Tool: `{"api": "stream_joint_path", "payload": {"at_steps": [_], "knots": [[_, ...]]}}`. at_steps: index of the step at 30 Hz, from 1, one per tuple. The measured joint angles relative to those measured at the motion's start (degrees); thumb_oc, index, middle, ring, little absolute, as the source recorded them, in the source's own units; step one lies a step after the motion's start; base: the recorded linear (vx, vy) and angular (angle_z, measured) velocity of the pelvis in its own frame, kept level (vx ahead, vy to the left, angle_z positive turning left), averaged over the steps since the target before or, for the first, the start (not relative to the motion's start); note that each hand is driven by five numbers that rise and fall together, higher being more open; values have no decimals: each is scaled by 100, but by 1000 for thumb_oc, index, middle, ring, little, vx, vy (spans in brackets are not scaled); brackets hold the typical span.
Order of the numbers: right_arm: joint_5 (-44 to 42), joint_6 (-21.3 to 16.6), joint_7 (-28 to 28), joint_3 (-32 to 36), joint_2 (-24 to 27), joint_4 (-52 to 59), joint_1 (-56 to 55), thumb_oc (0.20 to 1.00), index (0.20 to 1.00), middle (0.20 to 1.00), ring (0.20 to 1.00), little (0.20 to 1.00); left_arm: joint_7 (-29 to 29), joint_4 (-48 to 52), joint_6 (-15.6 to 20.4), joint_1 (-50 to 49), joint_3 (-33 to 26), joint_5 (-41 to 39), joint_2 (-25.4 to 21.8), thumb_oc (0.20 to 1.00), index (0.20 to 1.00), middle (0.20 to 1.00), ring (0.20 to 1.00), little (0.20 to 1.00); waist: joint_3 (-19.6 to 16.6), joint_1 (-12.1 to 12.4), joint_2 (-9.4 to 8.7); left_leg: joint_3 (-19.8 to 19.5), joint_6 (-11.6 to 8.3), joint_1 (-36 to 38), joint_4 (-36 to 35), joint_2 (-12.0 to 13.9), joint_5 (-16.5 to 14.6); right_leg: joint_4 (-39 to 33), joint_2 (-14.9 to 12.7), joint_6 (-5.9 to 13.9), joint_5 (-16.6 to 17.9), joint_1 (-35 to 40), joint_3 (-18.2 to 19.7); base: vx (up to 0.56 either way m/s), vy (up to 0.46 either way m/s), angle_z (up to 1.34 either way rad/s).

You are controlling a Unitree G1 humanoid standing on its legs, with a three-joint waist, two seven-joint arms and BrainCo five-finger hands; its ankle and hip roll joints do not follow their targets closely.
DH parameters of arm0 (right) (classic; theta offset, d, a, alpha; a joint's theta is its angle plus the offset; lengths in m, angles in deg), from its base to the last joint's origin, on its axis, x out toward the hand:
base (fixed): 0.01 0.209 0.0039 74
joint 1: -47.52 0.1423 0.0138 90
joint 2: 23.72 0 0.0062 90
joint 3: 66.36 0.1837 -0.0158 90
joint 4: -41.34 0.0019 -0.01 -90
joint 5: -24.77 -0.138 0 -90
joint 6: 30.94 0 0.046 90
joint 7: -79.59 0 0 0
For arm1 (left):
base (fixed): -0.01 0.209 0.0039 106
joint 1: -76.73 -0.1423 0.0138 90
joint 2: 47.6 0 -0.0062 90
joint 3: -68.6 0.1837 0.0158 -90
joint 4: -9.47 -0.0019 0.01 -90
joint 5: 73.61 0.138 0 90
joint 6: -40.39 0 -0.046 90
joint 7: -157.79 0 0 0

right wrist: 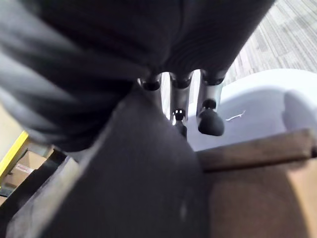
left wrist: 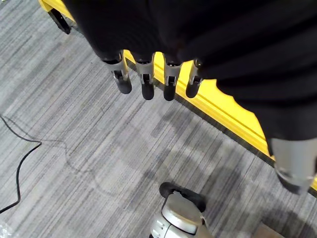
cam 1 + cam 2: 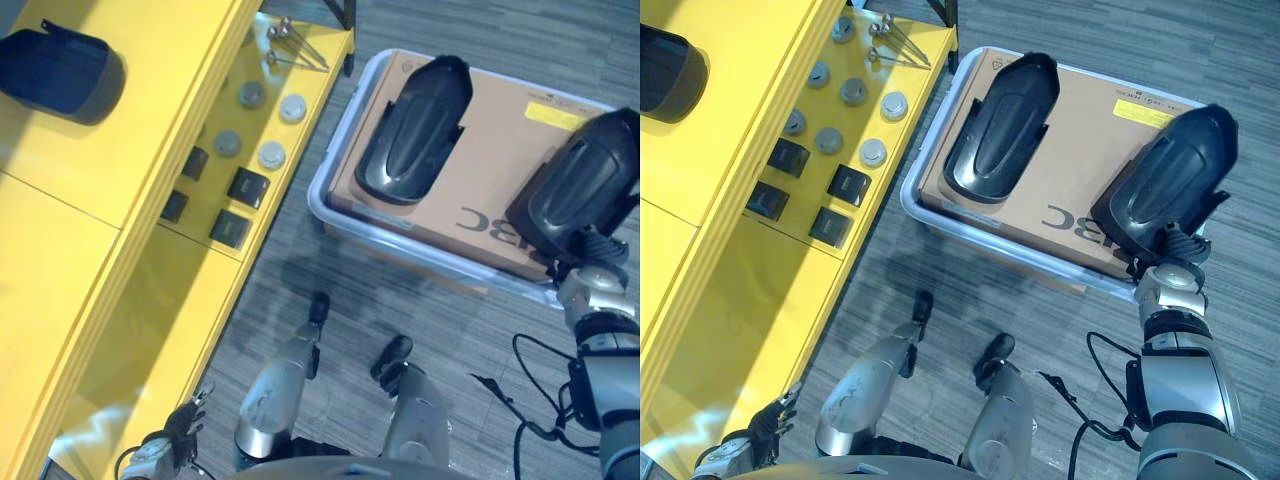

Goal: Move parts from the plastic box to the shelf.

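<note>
Two black moulded parts lie on a cardboard sheet inside the pale plastic box on the floor. The left part lies free. The right part overhangs the box's near right rim, and my right hand is against its lower end. That part presses close along the hand in the right wrist view. The yellow shelf runs along the left, with another black part on its upper level. My left hand hangs open by the shelf's near end, its fingers straight and holding nothing.
The shelf's lower level holds round grey caps, black square blocks and thin metal pins. Grey carpet lies between the shelf and the box.
</note>
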Motion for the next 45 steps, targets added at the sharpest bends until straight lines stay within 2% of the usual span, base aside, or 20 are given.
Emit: {"api": "stream_joint_path", "payload": {"at_steps": [4,6,9,11,12,18,20,22,24,27,29,30,34,38,45], "knots": [[-270,-103,-173,122,-220,171,-307,200,200,200,200,200,5,-1,56,-8,-7,1,-7,1000,1000,1000,1000,1000,-157,0,-52,-7,1,185,-50,25,-12,-154,58,5,31,237,-29,1,-5,-1],[-267,-114,-216,166,-316,574,-542,200,200,200,200,200,6,-1,70,-12,-11,7,-7,1000,1000,1000,1000,1000,-171,-9,-50,13,2,335,-58,73,-35,-344,154,-10,138,451,-32,-40,4,-9],[-253,-243,-287,181,-450,1110,-795,200,200,200,200,200,9,-4,132,-59,-16,18,-7,1000,1000,1000,1000,1000,-440,-70,-127,18,-47,441,-145,126,-94,-619,249,42,218,628,-59,43,-26,-7],[-252,-234,-334,213,-468,1272,-840,200,200,200,200,200,9,22,164,-55,-19,21,-7,1000,1000,1000,1000,1000,-477,-109,-144,34,-45,505,-176,140,-99,-692,269,33,227,697,-54,62,-29,-11],[-233,-275,-355,290,-584,1952,-1026,200,200,200,200,200,9,210,241,-141,-44,22,-24,1000,1000,1000,1000,1000,-638,-167,-259,139,-43,703,-269,175,-110,-900,344,21,295,892,5,76,-32,-23],[103,-309,-359,612,-870,3286,-1622,200,200,200,200,200,-95,928,343,-138,-82,21,-35,1000,1000,1000,1000,1000,-1060,-341,-586,285,-59,1091,-492,248,-165,-1462,502,87,529,1340,76,57,-32,-16],[259,-104,-311,600,-1236,4145,-2145,200,200,200,200,200,-142,1941,135,-202,-67,4,-21,1000,1000,1000,1000,1000,-1271,-484,-733,463,-59,1501,-657,278,-218,-1833,601,85,692,1749,198,152,0,-34],[509,0,-148,583,-1389,4605,-2513,200,200,200,200,200,-150,3012,-182,-191,-16,-111,-93,1000,1000,1000,1000,1000,-1388,-586,-739,535,-50,1665,-713,282,-255,-2007,635,98,739,1916,278,66,16,-29],[660,101,99,452,-1463,4632,-2598,200,200,200,200,200,-159,3600,-300,53,16,-246,-151,1000,1000,1000,1000,1000,-1613,-734,-706,670,-18,1771,-794,292,-247,-2169,674,108,846,1990,371,20,20,-33],[874,208,353,118,-1467,4587,-2592,200,200,200,200,200,-156,3757,-504,774,163,-479,-261,1000,1000,1000,1000,1000,-1787,-946,-596,789,-7,1937,-851,300,-250,-2390,723,134,954,2142,497,26,10,-23],[878,242,439,-143,-1476,4565,-2568,200,200,200,200,200,-122,3795,-810,1213,305,-715,-257,1000,1000,1000,1000,1000,-1830,-1042,-541,802,-9,1989,-862,307,-267,-2512,758,152,1000,2251,521,13,6,-17],[950,297,574,-402,-1500,4474,-2492,200,200,200,200,200,-84,3812,-987,1684,405,-982,-135,1000,1000,1000,1000,1000,-1926,-1147,-510,855,-16,2019,-853,323,-270,-2587,782,152,1036,2271,599,10,9,-18],[1103,340,839,-1074,-1520,4173,-2165,200,200,200,200,200,7,3830,-1382,2410,914,-1475,185,1000,1000,1000,1000,1000,-2026,-1255,-439,941,-18,2107,-950,339,-239,-2701,816,145,1111,2321,642,0,8,-13],[1093,404,971,-1453,-1536,4057,-1897,200,200,200,200,200,52,3829,-1738,2728,1358,-1793,264,1000,1000,1000,1000,1000,-2031,-1293,-437,949,-23,2118,-955,352,-238,-2705,832,144,1111,2322,657,0,0,0],[1074,455,1053,-1738,-1838,3613,-1308,200,200,200,200,200,270,4075,-2167,3114,1832,-1860,299,1000,1000,1000,1000,1000,-2044,-1298,-447,1027,-23,2188,-1014,349,-240,-2711,839,139,1119,2334,754,10,-3,-3]]}}
